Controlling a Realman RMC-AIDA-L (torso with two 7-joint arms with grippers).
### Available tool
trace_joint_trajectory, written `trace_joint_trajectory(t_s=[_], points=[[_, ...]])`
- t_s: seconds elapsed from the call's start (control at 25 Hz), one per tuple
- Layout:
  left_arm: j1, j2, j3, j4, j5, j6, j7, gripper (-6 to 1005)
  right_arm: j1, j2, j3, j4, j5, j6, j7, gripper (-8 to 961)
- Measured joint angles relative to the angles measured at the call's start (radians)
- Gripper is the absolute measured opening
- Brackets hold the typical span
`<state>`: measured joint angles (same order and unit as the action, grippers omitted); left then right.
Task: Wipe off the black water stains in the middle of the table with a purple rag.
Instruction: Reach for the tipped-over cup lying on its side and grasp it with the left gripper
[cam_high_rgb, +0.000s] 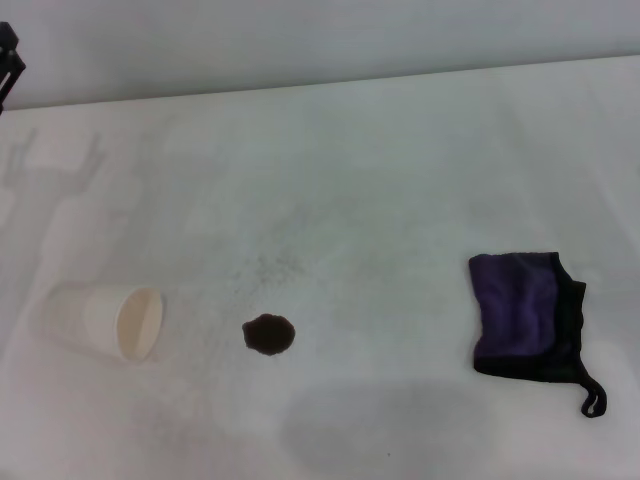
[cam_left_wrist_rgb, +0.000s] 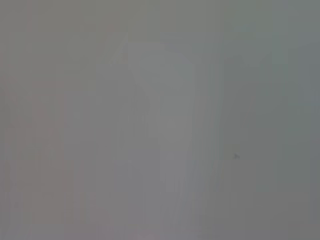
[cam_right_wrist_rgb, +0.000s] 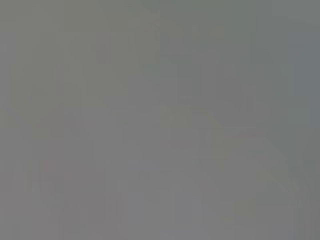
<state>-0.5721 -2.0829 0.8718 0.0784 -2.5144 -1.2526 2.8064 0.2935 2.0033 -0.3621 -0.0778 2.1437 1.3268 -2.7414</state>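
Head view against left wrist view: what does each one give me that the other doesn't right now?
Only the head view shows the scene: the small purple rag with black trim lying flat, the roundish black water stain apart from it, a white paper cup tipped on its side, and a bit of the left arm at the far left corner. The left wrist view shows only featureless grey, nothing of its own. Shared: at most the white matte table, unconfirmed.

A white paper cup (cam_high_rgb: 118, 322) lies tipped on its side at the near left of the worktop, its open mouth turned toward the right and toward the viewer, its base pointing left. Faint grey specks (cam_high_rgb: 268, 262) are scattered over the surface to the right of the cup and farther back. A pale wall (cam_high_rgb: 300, 40) rises behind the far edge.
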Motion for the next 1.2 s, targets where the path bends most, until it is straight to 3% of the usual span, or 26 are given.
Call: trace_joint_trajectory(t_s=[0.64, 0.8, 1.0, 1.2], points=[[0.029, -0.002, 0.002, 0.004, 0.001, -0.013, -0.020, 887, 0.004, 0.000, 0.005, -0.035, 0.002, 0.010, 0.018, 841], [0.037, 0.014, 0.008, 0.021, 0.039, 0.006, -0.133, 887, 0.014, 0.001, 0.030, -0.039, 0.001, 0.002, 0.007, 841], [0.096, 0.015, 0.008, 0.213, 0.220, 0.103, -0.310, 887, 0.024, 0.001, 0.032, -0.042, 0.000, -0.016, 0.008, 840], [0.108, 0.039, 0.008, 0.460, 0.596, 0.186, -0.682, 887, 0.033, 0.003, 0.032, -0.026, 0.001, -0.020, 0.009, 840]])
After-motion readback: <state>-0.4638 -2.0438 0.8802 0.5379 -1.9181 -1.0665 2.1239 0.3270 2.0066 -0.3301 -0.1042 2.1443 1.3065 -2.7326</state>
